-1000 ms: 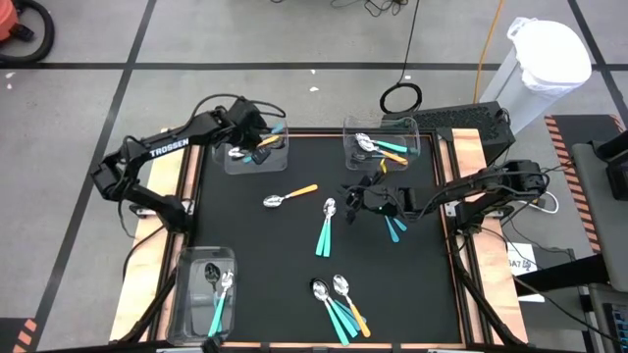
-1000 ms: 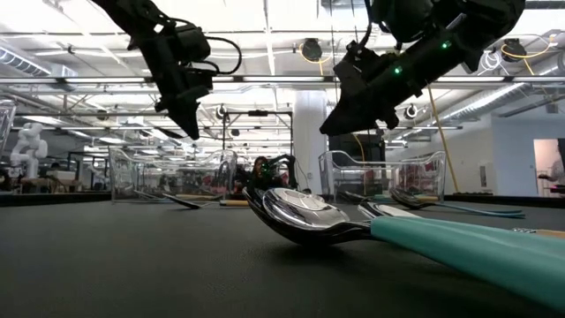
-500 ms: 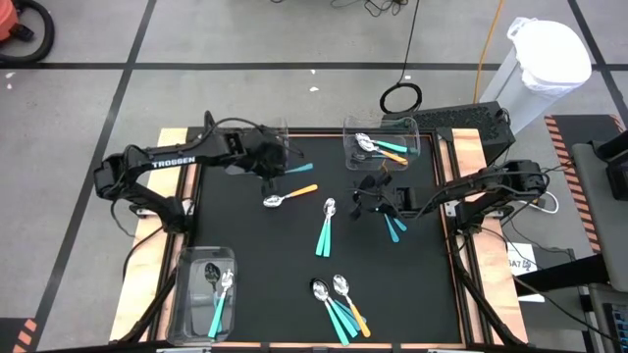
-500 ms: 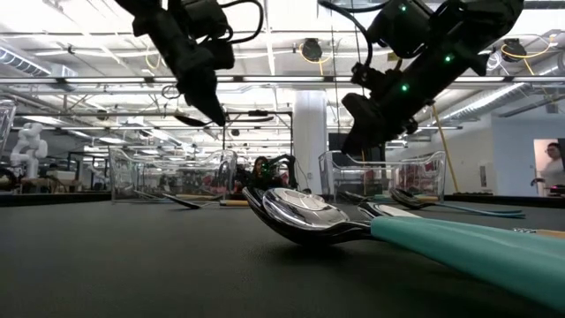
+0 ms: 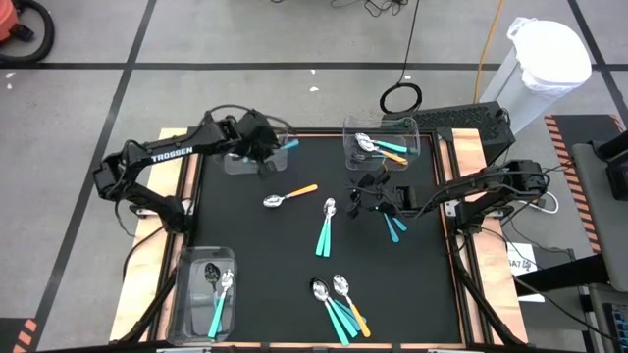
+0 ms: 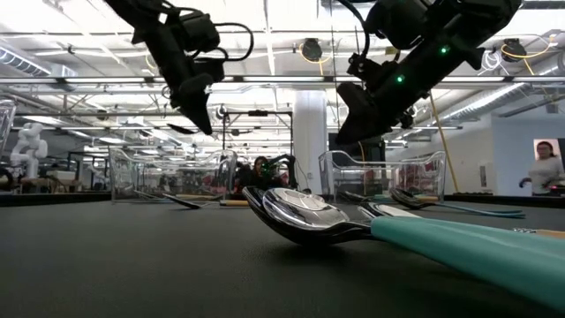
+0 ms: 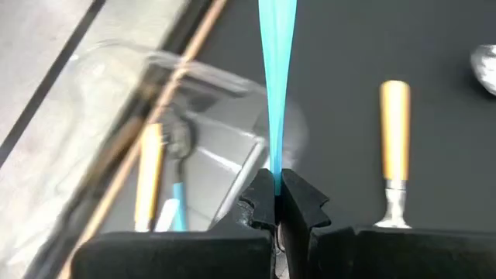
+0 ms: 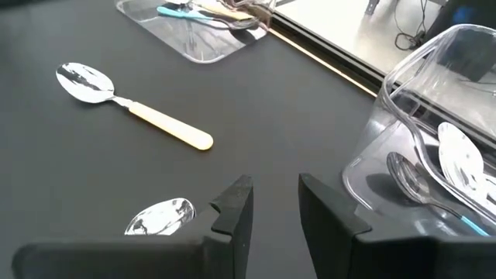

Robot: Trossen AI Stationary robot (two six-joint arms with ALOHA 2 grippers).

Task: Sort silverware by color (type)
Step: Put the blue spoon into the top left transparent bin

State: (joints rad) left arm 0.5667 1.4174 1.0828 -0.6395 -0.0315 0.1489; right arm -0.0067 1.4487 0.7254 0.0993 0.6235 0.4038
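Note:
My left gripper [image 5: 263, 147] is shut on a spoon with a light blue handle [image 7: 277, 93] and hovers at the right edge of the clear far-left bin [image 5: 240, 159]. That bin holds an orange-handled spoon [image 7: 147, 174] and a light blue one. My right gripper [image 8: 273, 203] is open and empty above the table's middle right [image 5: 370, 199]. An orange-handled spoon [image 5: 289, 197] and a teal one [image 5: 325, 227] lie flat on the black mat. My left gripper pinches the light blue handle [image 7: 277, 174] between its two fingertips. The handle runs on past the fingertips, along the fingers, toward the table's right. The spoon is lifted clear of bin and table. Its bowl end is hidden behind the fingers.
A clear far-right bin [image 5: 381, 144] holds several spoons. A near-left bin [image 5: 206, 294] holds teal spoons. More teal spoons lie below my right gripper [image 5: 394, 227], and a mixed group lies near the front edge [image 5: 340, 306]. A person [image 6: 544, 168] stands in the room behind.
My left gripper, shut on the light blue spoon throughout, has shifted slightly from over the far-left bin to the bin's right edge. The spoon has stayed lifted clear.

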